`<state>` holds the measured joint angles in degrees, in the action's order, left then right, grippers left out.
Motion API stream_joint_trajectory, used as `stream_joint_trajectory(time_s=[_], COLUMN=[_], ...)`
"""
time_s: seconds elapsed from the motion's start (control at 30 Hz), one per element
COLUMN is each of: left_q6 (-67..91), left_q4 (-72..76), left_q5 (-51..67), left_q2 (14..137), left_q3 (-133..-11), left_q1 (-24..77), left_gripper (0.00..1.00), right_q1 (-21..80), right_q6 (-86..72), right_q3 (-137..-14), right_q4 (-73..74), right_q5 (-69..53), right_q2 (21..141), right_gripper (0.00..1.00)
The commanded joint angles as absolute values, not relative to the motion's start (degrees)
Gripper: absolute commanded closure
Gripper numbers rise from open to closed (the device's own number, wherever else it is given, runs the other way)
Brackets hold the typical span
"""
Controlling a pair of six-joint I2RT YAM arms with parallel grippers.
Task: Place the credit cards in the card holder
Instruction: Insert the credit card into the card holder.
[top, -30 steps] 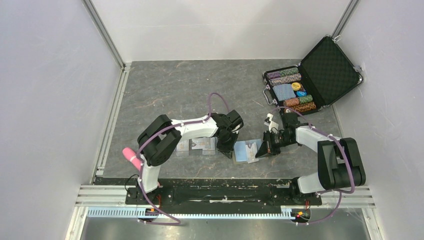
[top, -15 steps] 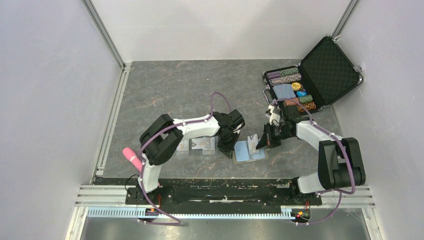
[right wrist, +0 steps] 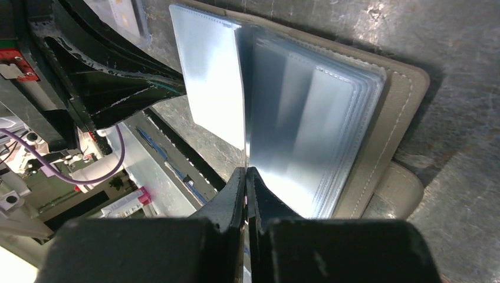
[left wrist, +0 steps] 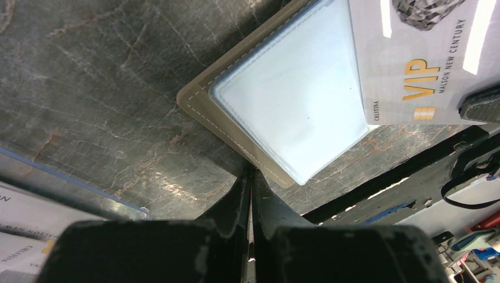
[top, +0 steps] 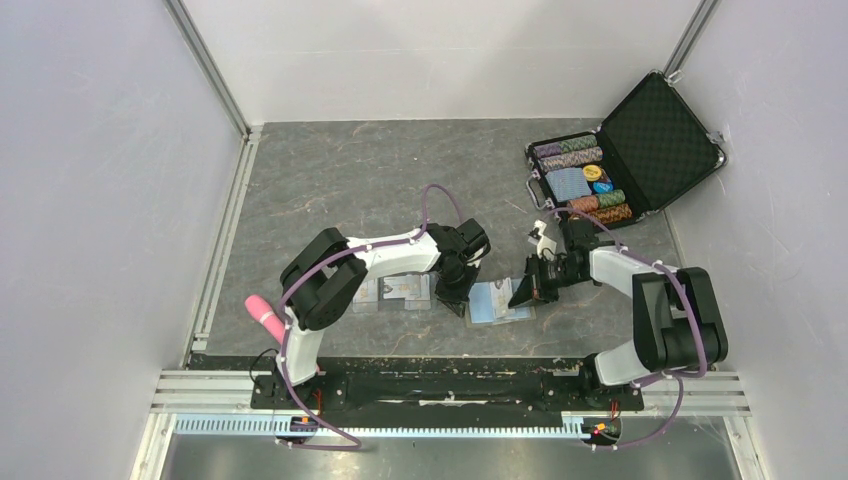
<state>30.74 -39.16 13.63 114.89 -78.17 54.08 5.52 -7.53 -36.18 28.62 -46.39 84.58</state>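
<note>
Right gripper (right wrist: 246, 171): jaws pressed together on the lower edge of a credit card (right wrist: 209, 76), which is slanted, face up, over the open card holder (right wrist: 395, 112). In the left wrist view the same card shows its pale grey face with gold "VIP" lettering, overlapping the far corner of the holder's pale blue pocket, with one dark fingertip of the right gripper on its edge. Left gripper (left wrist: 252, 172): jaws closed, tips meeting at the olive-tan stitched border of the card holder on the side opposite the right gripper; whether they nip the border or only touch it cannot be told. The card holder lies spread flat on the grey marbled table (top: 330, 190), between the two grippers and near the table's front edge, its stacked blue pockets facing up. A second credit card (left wrist: 20, 227) lies in a clear plastic case (top: 395, 292), just beside the left gripper on the side away from the holder. An open black poker-chip case (top: 655, 135) stands well apart in the far right corner; a pink object (top: 263, 317) lies by the left arm's base.
</note>
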Motion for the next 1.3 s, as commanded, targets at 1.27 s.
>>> stream_joint_trajectory(time_s=[1.27], left_q6=[27.6], left_q4=[-39.9], left_q5=[12.5], left_q2=[119.3], left_q3=[-80.1], left_q1=[55.0], left_gripper=[0.93], right_q1=[13.8], right_q6=[-10.9], right_q3=[-35.8], right_q4=[20.4], right_q5=[-46.4], right_q2=[92.0], right_gripper=[1.0])
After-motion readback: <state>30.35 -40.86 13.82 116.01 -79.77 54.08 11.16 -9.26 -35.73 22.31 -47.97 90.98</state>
